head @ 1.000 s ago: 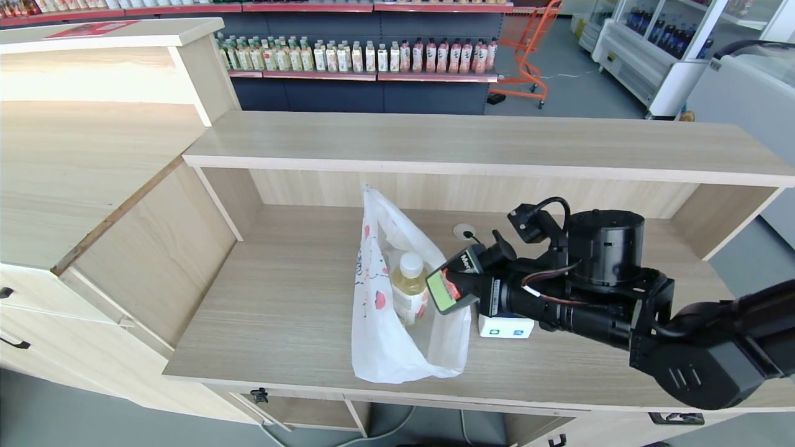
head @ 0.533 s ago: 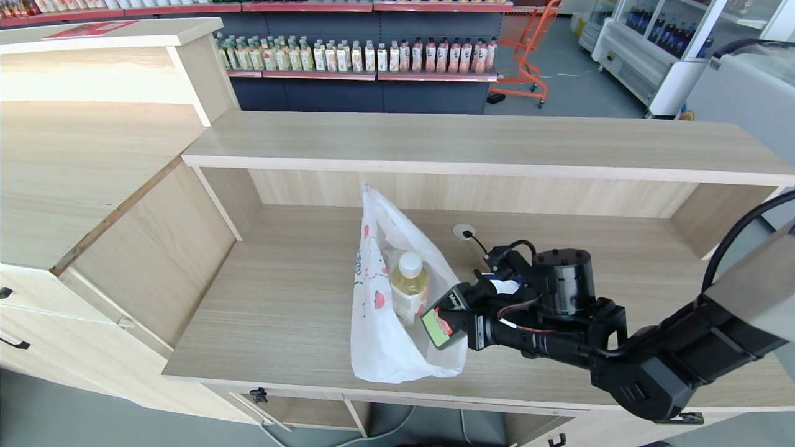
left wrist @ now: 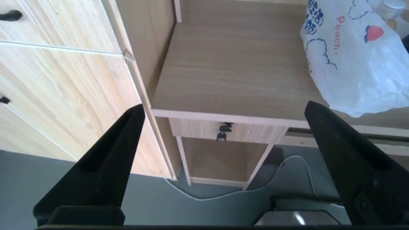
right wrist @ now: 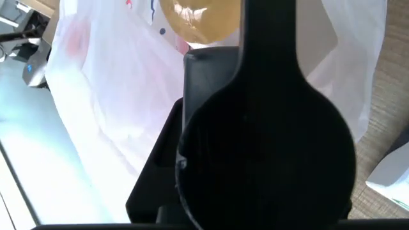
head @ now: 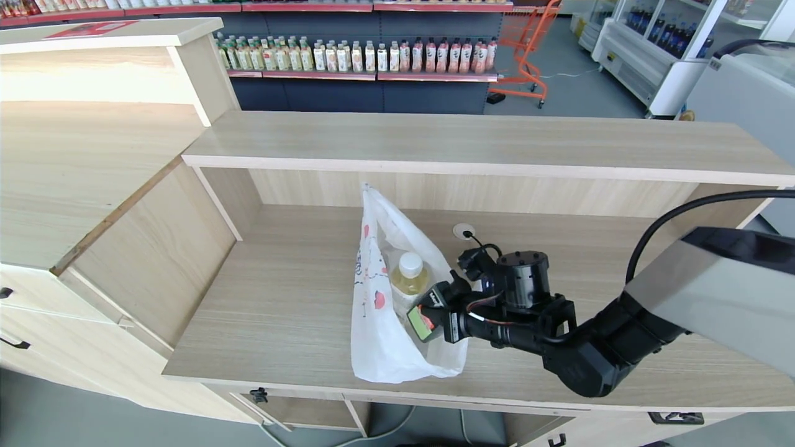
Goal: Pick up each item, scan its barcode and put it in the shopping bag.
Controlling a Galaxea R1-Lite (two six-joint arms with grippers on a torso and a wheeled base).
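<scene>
A white shopping bag point(head: 379, 329) with red and blue print stands open on the wooden counter point(head: 286, 310). Inside it stands a bottle point(head: 410, 279) of yellow drink with a white cap. My right gripper point(head: 438, 313) is shut on a small dark box point(head: 424, 321) with a green and red face, held at the bag's open mouth beside the bottle. In the right wrist view the dark box point(right wrist: 255, 128) sits just before the bottle point(right wrist: 198, 19), with the bag's film point(right wrist: 108, 96) around it. My left gripper point(left wrist: 223, 169) hangs open, off the counter's front left corner.
A cable runs from a round grommet point(head: 464, 231) in the counter behind my right arm. A white device point(right wrist: 391, 179) lies on the counter beside the bag. A raised shelf point(head: 472, 146) overhangs the back. A drawer front point(left wrist: 57, 96) stands beside the counter.
My right arm has carried the box down and to the left, from above the white device to the bag's mouth. Bag and bottle have stayed put.
</scene>
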